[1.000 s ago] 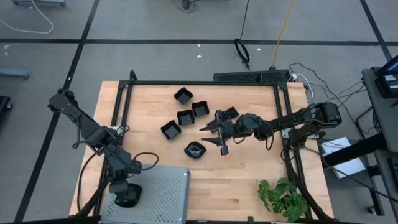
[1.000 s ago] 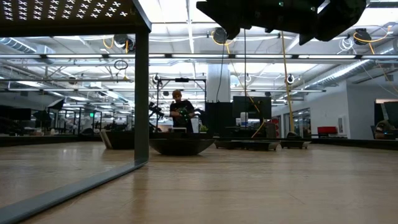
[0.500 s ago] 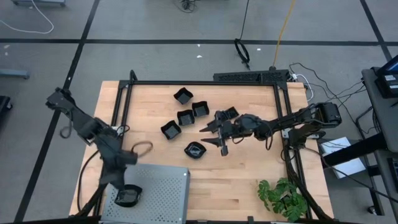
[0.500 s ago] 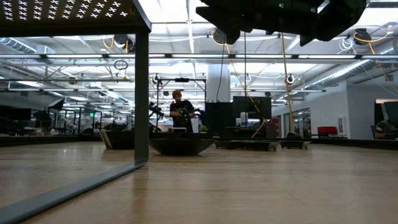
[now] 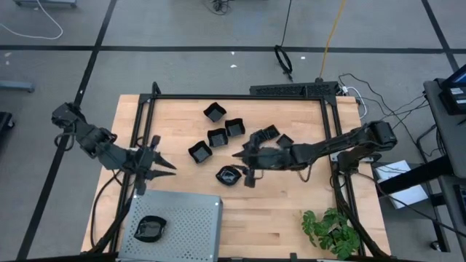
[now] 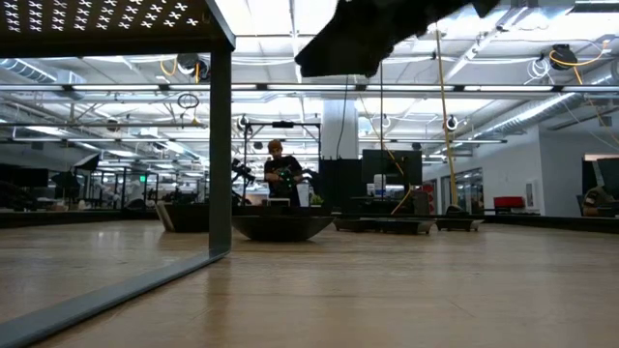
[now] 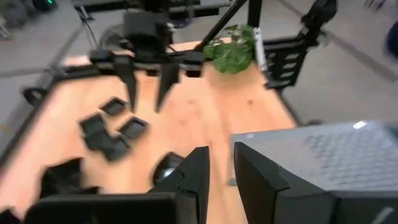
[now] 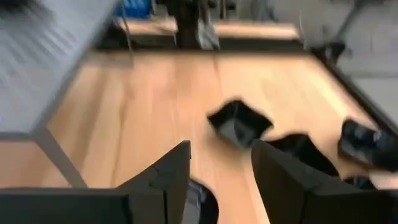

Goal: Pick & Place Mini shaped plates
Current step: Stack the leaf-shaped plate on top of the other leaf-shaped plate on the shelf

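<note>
Several small glossy black plates lie flat on the wooden table: a group in the middle (image 5: 217, 137), at least three more (image 5: 273, 135) to the right of it, and a round one (image 5: 228, 175) nearer. One more plate (image 5: 150, 228) lies on the grey perforated tray (image 5: 193, 222). My right gripper (image 5: 242, 167) is open and hovers just to the right of the round plate, whose rim (image 8: 202, 200) shows between its fingers. My left gripper (image 5: 164, 164) is open and empty, in the air beyond the tray's far edge, pointing toward the table's right.
The raised tray (image 7: 323, 149) fills the near left corner on thin legs (image 6: 221, 145). A black frame (image 5: 240, 97) rims the table. A green plant (image 5: 331, 231) sits at the near right corner. Bare wood lies between tray and plant. A person (image 6: 280, 174) stands far behind.
My left gripper has risen off the tray and swung toward the table's far side and right, turning level; the plate it was over stays on the tray. My right gripper has moved slightly left and nearer, closing in on the round plate. The table's plates have not moved.
</note>
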`<state>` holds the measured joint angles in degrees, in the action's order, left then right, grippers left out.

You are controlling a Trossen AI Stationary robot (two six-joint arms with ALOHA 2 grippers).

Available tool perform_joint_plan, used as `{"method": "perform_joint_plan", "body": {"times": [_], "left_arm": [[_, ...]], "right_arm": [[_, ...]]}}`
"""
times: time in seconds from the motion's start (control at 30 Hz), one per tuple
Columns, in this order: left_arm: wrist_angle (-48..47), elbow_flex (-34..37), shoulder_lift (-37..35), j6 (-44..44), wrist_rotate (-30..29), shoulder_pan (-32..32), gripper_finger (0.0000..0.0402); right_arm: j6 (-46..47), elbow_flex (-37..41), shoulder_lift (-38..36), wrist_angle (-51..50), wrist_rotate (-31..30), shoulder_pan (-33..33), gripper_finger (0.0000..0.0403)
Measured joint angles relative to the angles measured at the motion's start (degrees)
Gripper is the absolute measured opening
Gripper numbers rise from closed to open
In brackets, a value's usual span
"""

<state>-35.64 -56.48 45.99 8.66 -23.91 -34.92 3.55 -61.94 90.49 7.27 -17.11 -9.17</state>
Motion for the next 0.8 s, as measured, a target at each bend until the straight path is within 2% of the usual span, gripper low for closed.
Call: {"method": "perform_joint_plan", "body": {"times": [0.1, 0.2, 0.37, 0.43, 0.63, 0.8], "left_arm": [[2.2, 3.7, -1.5, -2.8, 1.3, 2.4, 0.0079], [10.4, 11.2, -4.9, -4.9, 3.3, 6.4, 0.0079], [23.7, 24.0, -10.9, -5.9, 15.5, 16.0, 0.0079], [28.8, 27.8, -13.2, -5.8, 18.4, 19.9, 0.0079], [44.8, 37.2, -14.2, -2.6, 19.4, 28.0, 0.0079], [48.2, 38.7, -14.1, 0.0, 19.4, 30.3, 0.0079]], "right_arm": [[3.2, -4.3, 4.0, -9.4, -0.7, -0.7, 0.0158], [6.3, -5.2, 8.6, -11.6, 0.5, 0.1, 0.0158], [12.3, -5.2, 14.0, -12.1, 2.3, 1.8, 0.0158], [14.0, -5.2, 15.1, -11.8, 3.0, 2.1, 0.0158], [15.4, -5.2, 19.4, -8.0, 8.4, 2.0, 0.0158], [15.3, -5.2, 20.5, -6.6, 8.0, 1.8, 0.0158]]}}
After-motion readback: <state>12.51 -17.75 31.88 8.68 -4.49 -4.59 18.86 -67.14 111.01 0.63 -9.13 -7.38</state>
